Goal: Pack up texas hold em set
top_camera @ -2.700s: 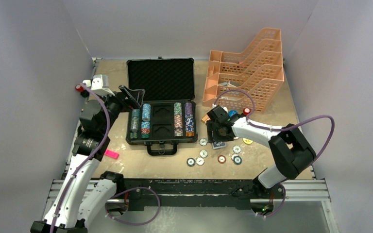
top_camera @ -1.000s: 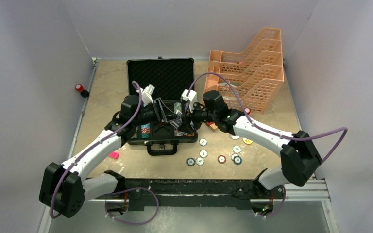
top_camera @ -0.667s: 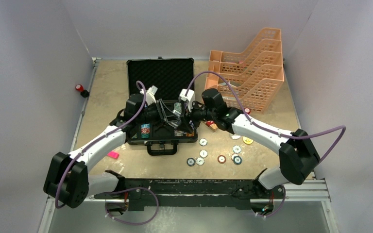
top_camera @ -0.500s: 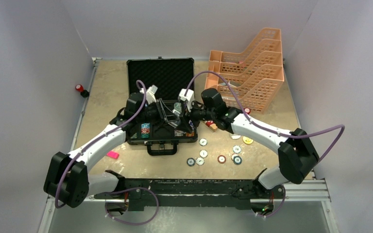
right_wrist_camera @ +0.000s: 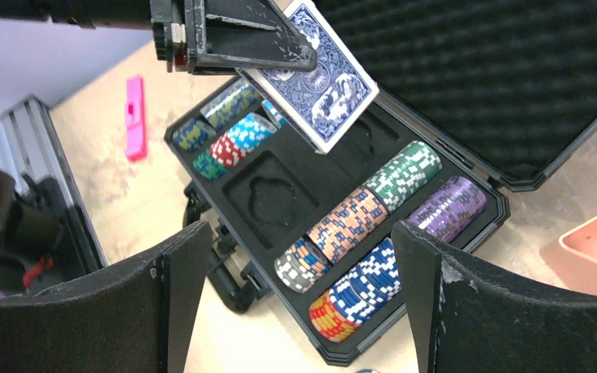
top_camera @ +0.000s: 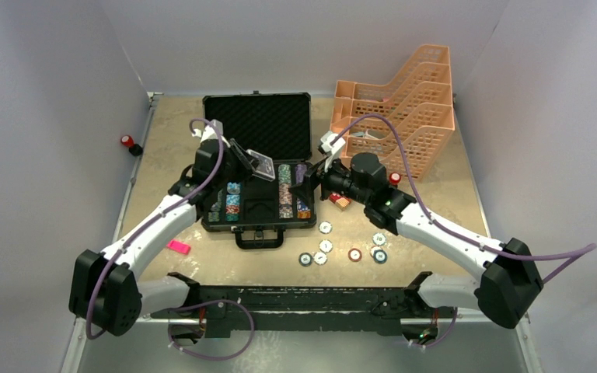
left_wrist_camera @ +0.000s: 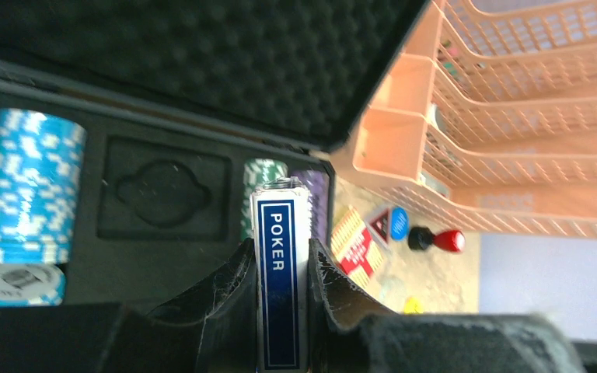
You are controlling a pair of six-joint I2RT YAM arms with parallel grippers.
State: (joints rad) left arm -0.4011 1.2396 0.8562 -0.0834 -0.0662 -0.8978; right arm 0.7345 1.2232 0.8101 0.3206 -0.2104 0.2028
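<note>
The black briefcase (top_camera: 258, 226) lies open, its foam lid (top_camera: 258, 124) folded back. Rows of poker chips (top_camera: 284, 190) fill its side slots, and the two middle card slots (right_wrist_camera: 276, 196) hold nothing. My left gripper (top_camera: 246, 162) is shut on a blue card deck (left_wrist_camera: 280, 272), held on edge above the case with "POKER" on its side. The deck's patterned back (right_wrist_camera: 322, 89) shows in the right wrist view. My right gripper (top_camera: 312, 185) is open with nothing in it, at the case's right edge. Loose chips (top_camera: 342, 250) and a red deck (top_camera: 339, 200) lie on the table to the right.
A peach lattice tray rack (top_camera: 396, 109) stands at the back right. A pink marker (top_camera: 177, 247) lies left of the case's handle. Small red-capped objects sit at the left table edge (top_camera: 127, 142) and near the rack (top_camera: 393, 178).
The two grippers met over the case and the blue deck passed to the left one. The right gripper opened and drew back right; the left lifted the deck toward the lid.
</note>
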